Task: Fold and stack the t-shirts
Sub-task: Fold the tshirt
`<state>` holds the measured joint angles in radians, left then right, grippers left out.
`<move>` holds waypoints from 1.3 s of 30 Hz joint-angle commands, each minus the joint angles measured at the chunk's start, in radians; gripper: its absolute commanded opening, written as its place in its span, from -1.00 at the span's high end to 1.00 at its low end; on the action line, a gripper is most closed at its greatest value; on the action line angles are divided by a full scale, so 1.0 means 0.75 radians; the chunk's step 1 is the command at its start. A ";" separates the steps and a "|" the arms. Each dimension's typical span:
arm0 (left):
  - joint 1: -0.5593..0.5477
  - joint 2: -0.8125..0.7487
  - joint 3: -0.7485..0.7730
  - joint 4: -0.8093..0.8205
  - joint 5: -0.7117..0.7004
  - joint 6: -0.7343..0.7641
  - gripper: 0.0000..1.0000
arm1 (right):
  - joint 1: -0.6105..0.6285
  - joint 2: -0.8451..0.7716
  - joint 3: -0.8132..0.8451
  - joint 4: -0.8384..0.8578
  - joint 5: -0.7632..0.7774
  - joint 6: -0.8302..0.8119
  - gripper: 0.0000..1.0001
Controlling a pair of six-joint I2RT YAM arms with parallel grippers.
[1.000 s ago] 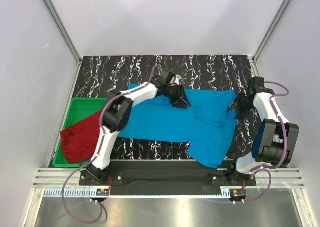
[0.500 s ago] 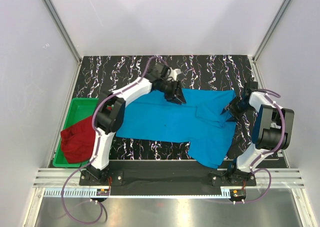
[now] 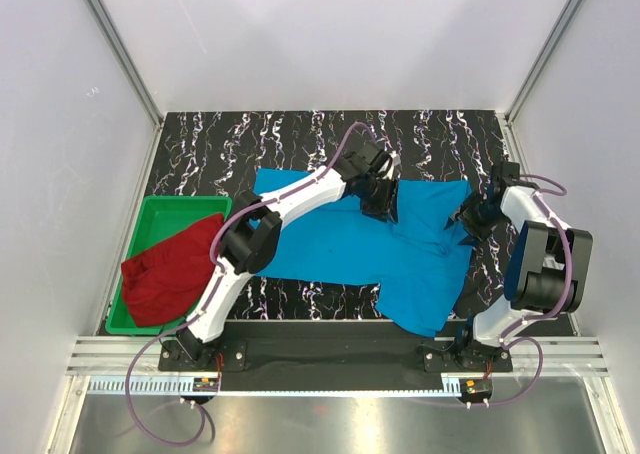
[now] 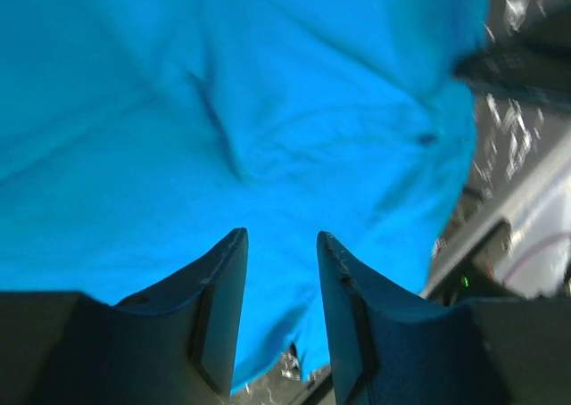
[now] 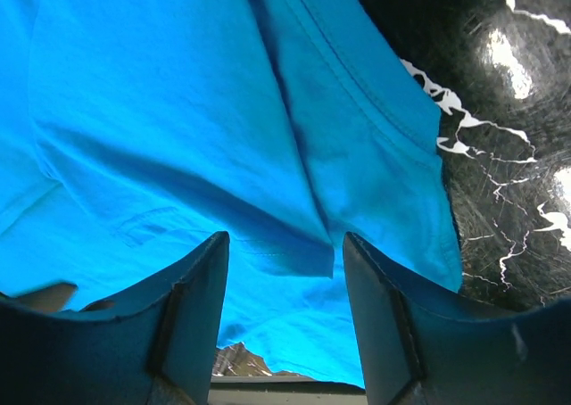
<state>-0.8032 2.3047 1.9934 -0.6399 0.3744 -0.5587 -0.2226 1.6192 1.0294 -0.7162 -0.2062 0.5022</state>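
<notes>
A sky-blue t-shirt (image 3: 340,249) lies spread across the black marbled table (image 3: 220,144), one part hanging toward the near edge at the right. My left gripper (image 3: 382,210) hovers over its far middle, open, with only blue cloth (image 4: 223,84) below the gap between its jaws (image 4: 281,237). My right gripper (image 3: 468,220) is over the shirt's right edge, also open (image 5: 284,243), above a folded hem of blue cloth (image 5: 178,93). The dark red t-shirt (image 3: 170,274) lies bunched in the bin at the left.
The green plastic bin (image 3: 160,209) sits at the table's left edge, with the red shirt lying inside it. White walls with metal posts close in the table. Bare marbled table (image 5: 500,111) shows right of the shirt.
My left arm has reached further right along the shirt's far edge. The right gripper has shifted slightly at the shirt's right edge, and its jaws stand a little wider.
</notes>
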 commanded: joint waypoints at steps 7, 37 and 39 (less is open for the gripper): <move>-0.062 0.068 0.087 -0.049 -0.268 -0.075 0.17 | 0.004 -0.056 -0.053 0.051 -0.048 -0.052 -0.17; -0.038 0.124 0.062 -0.061 -0.246 -0.057 0.74 | 0.043 0.173 0.022 0.155 -0.322 -0.029 0.46; -0.029 0.101 0.034 -0.049 -0.223 -0.057 0.67 | 0.053 0.165 -0.002 0.161 -0.339 -0.027 0.50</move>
<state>-0.8433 2.4344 2.0548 -0.6743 0.2024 -0.6281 -0.1997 1.7500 1.0271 -0.6178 -0.4107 0.4721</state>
